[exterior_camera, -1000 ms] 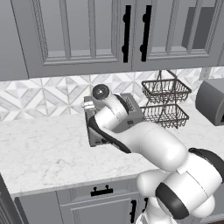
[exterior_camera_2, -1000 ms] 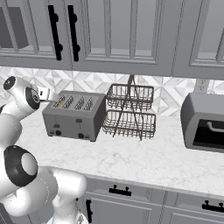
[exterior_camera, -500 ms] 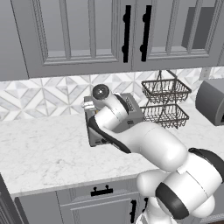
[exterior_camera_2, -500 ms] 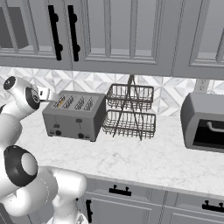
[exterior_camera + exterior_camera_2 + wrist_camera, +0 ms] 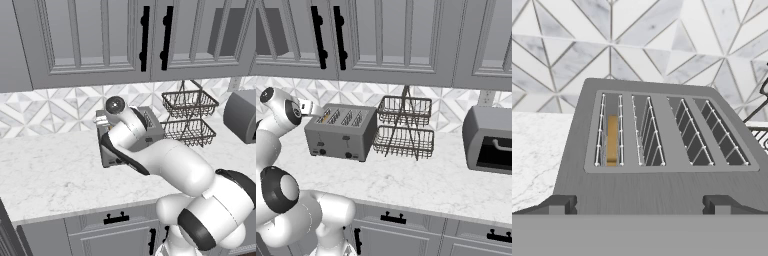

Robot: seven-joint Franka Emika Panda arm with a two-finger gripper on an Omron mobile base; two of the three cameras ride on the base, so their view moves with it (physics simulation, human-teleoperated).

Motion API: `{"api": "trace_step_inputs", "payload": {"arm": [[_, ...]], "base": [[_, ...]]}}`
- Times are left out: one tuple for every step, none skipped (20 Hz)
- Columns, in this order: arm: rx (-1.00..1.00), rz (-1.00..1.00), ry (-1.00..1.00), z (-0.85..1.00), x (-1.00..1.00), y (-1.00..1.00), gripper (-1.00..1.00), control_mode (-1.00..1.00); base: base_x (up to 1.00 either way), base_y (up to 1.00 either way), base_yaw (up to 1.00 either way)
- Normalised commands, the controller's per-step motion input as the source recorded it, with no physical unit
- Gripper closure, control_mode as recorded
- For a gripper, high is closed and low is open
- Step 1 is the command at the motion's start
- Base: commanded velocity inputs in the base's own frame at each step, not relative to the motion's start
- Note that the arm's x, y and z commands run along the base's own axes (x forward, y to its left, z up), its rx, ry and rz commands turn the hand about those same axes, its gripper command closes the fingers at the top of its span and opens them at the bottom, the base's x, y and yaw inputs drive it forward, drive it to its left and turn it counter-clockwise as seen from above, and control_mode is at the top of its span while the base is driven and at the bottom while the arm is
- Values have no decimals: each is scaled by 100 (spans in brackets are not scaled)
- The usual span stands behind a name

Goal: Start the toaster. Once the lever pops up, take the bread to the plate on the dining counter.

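Hand view: gripper wide open, empty, above the four-slot toaster; bread slice sunk in the leftmost slot.

Grey four-slot toaster upright on worktop, two levers and black knobs in front. Bread sunk in one end slot (tan edge showing).

Two-tier black wire basket rack on the white marble worktop, well left of a grey toaster oven with grey-handled door. Behind, patterned grey-and-white tile backsplash. Above, grey wall cabinets with black handles; below, grey drawer fronts with black pulls.
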Motion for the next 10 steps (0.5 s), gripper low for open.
{"api": "trace_step_inputs", "payload": {"arm": [[0,0,0,0,0,0,-100,-100],[0,0,0,0,0,0,-100,-100],[0,0,0,0,0,0,-100,-100],[0,0,0,0,0,0,-100,-100],[0,0,0,0,0,0,-100,-100],[0,0,0,0,0,0,-100,-100],[0,0,0,0,0,0,-100,-100],[0,0,0,0,0,0,-100,-100],[0,0,0,0,0,0,-100,-100],[0,0,0,0,0,0,-100,-100]], "base": [[0,0,0],[0,0,0],[0,0,0],[0,0,0],[0,0,0],[0,0,0],[0,0,0],[0,0,0],[0,0,0],[0,0,0]]}}
